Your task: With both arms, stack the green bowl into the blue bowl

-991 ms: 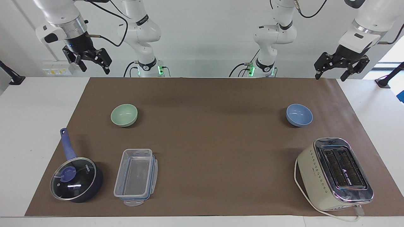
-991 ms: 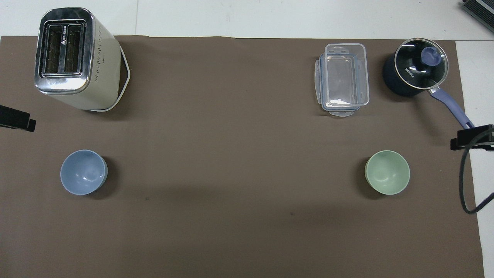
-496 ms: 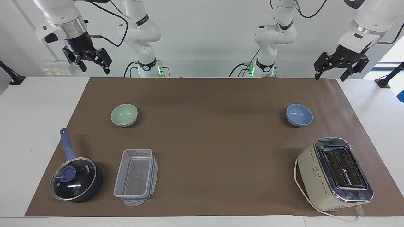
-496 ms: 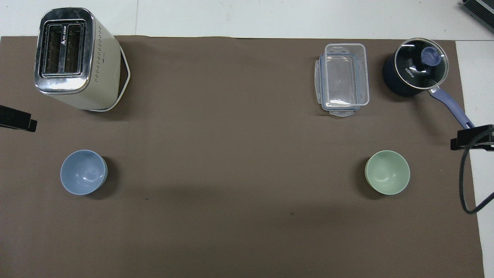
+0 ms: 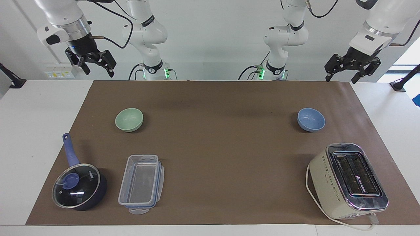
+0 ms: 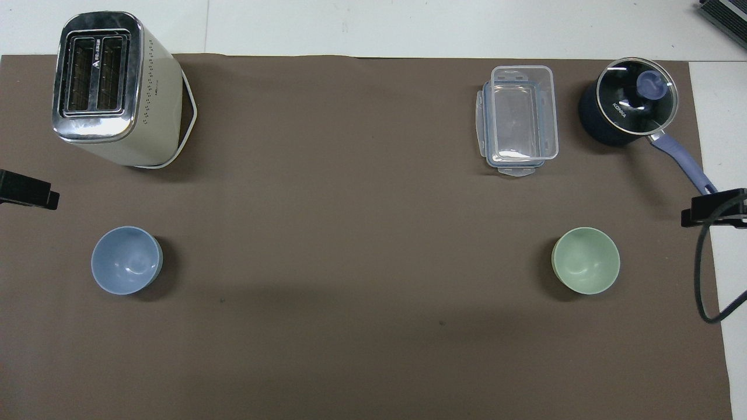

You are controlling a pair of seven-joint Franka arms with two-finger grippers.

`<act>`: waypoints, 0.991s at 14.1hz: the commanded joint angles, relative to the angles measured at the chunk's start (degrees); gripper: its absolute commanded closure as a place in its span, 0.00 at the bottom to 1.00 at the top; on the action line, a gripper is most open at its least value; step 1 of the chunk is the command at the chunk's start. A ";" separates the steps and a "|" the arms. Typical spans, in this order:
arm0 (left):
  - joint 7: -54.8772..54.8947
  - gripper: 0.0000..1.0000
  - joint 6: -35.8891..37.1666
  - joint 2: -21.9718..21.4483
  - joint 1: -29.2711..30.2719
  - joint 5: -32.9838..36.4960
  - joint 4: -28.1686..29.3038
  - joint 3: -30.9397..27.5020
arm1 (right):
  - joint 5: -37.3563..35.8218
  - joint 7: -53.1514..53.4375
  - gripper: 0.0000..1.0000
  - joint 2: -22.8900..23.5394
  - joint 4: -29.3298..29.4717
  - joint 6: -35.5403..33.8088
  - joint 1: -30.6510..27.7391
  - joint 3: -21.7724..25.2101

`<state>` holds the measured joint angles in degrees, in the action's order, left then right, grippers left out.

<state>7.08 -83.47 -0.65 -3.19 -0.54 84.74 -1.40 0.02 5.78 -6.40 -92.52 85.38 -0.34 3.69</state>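
Observation:
The pale green bowl point(image 5: 129, 119) point(image 6: 586, 260) sits upright on the brown mat toward the right arm's end of the table. At the left arm's end, the blue bowl point(image 5: 311, 119) point(image 6: 126, 260) stands upright, about as near the robots as the green one. Both bowls hold nothing. My right gripper point(image 5: 98, 70) point(image 6: 715, 213) hangs open, high over the mat's side edge, well apart from the green bowl. My left gripper point(image 5: 341, 78) point(image 6: 26, 195) is open too, raised over the mat's side near the blue bowl's end.
A cream toaster point(image 5: 349, 180) point(image 6: 114, 87) stands farther from the robots than the blue bowl. A clear plastic container point(image 5: 141, 183) point(image 6: 519, 119) and a dark blue lidded saucepan point(image 5: 78, 185) point(image 6: 627, 108) lie farther out than the green bowl.
My left gripper has drifted a little, up in the air. The right gripper and both bowls have stayed where they were.

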 commanded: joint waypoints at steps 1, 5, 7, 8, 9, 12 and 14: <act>1.35 0.00 -3.88 -2.95 2.04 -0.87 5.77 -0.18 | 1.12 0.90 0.00 -0.72 -0.99 0.05 -0.63 -0.27; 8.19 0.00 -11.60 -6.72 6.52 -1.04 17.44 -0.18 | 1.12 0.90 0.00 -0.72 -0.99 0.05 -0.63 -0.27; 12.85 0.00 -14.69 -7.35 9.94 -1.83 21.76 -0.18 | 1.12 0.90 0.00 -0.72 -0.99 0.05 -0.63 -0.27; 15.14 0.00 -16.53 -7.35 11.52 -2.01 23.34 -0.18 | 1.12 0.81 0.00 -0.72 -0.99 0.05 -0.63 -0.27; 16.81 0.00 -19.51 -7.35 12.93 -2.27 25.45 -0.18 | 1.12 0.90 0.00 -0.72 -0.99 0.05 -0.63 -0.27; 19.02 0.00 -25.59 -6.56 15.66 -5.86 29.94 -0.18 | 1.12 0.90 0.00 -0.72 -0.99 0.05 -0.63 -0.27; 21.21 0.00 -30.84 -5.07 16.28 -8.33 34.50 -0.18 | 1.12 0.90 0.00 -0.72 -0.99 0.05 -0.63 -0.27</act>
<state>25.80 -108.85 -5.36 11.80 -6.64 113.67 -2.19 0.02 5.78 -6.40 -92.65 85.38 -0.34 3.69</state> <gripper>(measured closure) 0.000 0.000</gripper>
